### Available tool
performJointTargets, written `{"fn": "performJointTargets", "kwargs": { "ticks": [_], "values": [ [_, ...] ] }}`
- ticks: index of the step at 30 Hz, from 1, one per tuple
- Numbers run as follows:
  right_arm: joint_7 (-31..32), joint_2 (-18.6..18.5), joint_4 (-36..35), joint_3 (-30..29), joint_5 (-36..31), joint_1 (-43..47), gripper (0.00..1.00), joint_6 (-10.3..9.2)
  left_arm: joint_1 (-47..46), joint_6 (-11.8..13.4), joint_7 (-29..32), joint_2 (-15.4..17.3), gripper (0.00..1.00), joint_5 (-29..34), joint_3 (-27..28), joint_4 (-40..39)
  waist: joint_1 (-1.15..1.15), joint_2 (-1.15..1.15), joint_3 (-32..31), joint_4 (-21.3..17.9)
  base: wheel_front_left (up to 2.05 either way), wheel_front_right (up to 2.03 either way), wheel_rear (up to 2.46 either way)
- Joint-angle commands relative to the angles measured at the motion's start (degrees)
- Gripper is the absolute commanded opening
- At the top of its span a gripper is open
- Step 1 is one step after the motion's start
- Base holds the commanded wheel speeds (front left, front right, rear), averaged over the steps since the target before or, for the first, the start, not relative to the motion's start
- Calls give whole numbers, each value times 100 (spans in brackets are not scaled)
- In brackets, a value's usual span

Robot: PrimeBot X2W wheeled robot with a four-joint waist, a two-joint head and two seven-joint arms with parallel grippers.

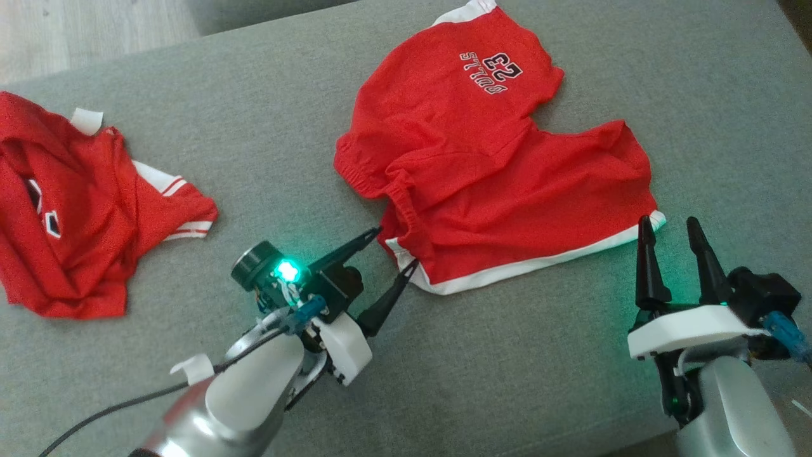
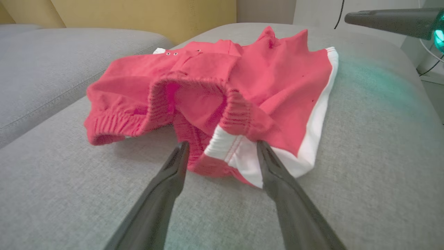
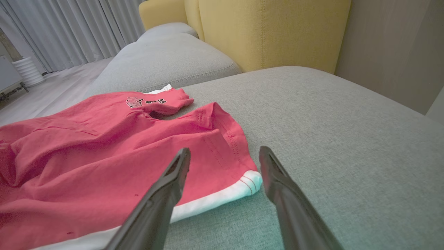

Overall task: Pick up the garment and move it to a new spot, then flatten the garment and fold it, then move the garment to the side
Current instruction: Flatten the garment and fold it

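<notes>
Both sets of jaws stood spread, nothing held. Left gripper [image 1: 398,246] straddled bunched waistband corner of red garment [image 1: 495,171]; tip contact with fabric unclear. Right gripper [image 1: 669,220] sat just beside white hem corner. Garment lay crumpled mid-cushion [image 1: 285,127]. Likely faults: left pinch taking one layer only, garment hanging twisted; right fingers closing beside hem, missing it.

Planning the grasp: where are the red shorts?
The red shorts lie right of centre in the head view, on the grey cushion, between left gripper and right gripper.
</notes>
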Motion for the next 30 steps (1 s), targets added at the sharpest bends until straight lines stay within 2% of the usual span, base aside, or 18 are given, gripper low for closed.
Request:
{"fn": "performJointTargets", "kwargs": {
  "ticks": [1, 9, 30],
  "values": [
    [-63, -22, -136, 145, 22, -211, 100, -4, -279, 47, -68, 96, 100, 9, 139, -94, 0, 0, 14, -10, 0, 0, 0],
    [-63, -22, -122, 187, 53, -230, 100, -4, -442, 235, -179, 80, 100, 146, 70, 87, 0, 0, 65, -27, 0, 0, 0],
    [-63, -21, 10, 224, 31, -281, 100, -4, -721, 93, -357, 16, 100, 127, -345, 198, 0, 0, 120, 28, 0, 0, 0]
  ]
}}
